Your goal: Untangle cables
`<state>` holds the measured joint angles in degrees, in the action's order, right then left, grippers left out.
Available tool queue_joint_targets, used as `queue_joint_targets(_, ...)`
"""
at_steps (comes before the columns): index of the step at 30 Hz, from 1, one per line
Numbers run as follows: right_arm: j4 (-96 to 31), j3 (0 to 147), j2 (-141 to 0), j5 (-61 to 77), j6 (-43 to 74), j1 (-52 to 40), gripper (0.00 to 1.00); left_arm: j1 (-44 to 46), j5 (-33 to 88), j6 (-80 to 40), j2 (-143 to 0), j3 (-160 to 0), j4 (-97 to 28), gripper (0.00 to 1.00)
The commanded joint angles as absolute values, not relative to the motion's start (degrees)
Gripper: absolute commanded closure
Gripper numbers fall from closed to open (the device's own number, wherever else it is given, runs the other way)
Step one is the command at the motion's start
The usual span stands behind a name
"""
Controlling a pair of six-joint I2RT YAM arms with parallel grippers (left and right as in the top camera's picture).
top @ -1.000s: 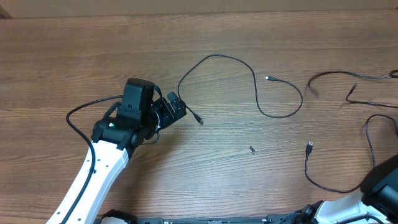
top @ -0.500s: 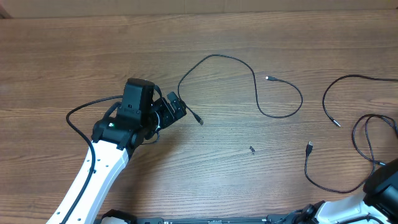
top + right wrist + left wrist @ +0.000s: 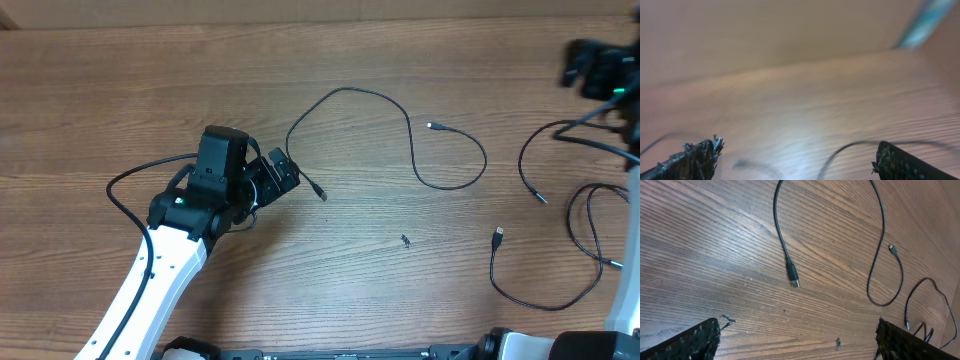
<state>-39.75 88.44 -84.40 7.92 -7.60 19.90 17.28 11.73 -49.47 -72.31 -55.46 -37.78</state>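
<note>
The counter [image 3: 120, 90] is warm brown with a fine, streaky wood grain. The left hand [image 3: 288, 172] is black on a white arm [image 3: 150, 290]. Just ahead of it the cables [image 3: 410, 130] are thin black lines, and the nearest plug [image 3: 795, 283] ends in a silvery tip.

The black left gripper [image 3: 287, 172] has its two fingers spread wide, holding nothing. The black right gripper [image 3: 795, 161] does too.

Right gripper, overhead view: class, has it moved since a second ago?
Yes. The right gripper came in from beyond the right edge to the far right corner, while the long cable at centre stayed put.
</note>
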Motion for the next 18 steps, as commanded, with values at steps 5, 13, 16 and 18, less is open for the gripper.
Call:
queue_joint_targets(5,-54.3,88.9,-85.0,15.6,-2.1,7.7,0.0,17.6,11.4,-49.3,-72.0,-56.0,-37.7,0.01)
queue_joint_targets(13,-57.1,83.9,-88.8,15.1,-11.0,0.9,0.0,17.6,11.4,-49.3,-72.0,-56.0,-37.7,0.0)
queue_joint_targets(16,-54.4,81.9,-92.5,15.4,-11.0,0.7,0.04,17.6,11.4,-49.3,-72.0,-56.0,-37.7,0.0)
queue_joint_targets(18,-52.7,81.4,-95.7,15.7,-11.0,0.7,0.05,17.6,11.4,-49.3,-72.0,-56.0,-37.7,0.0)
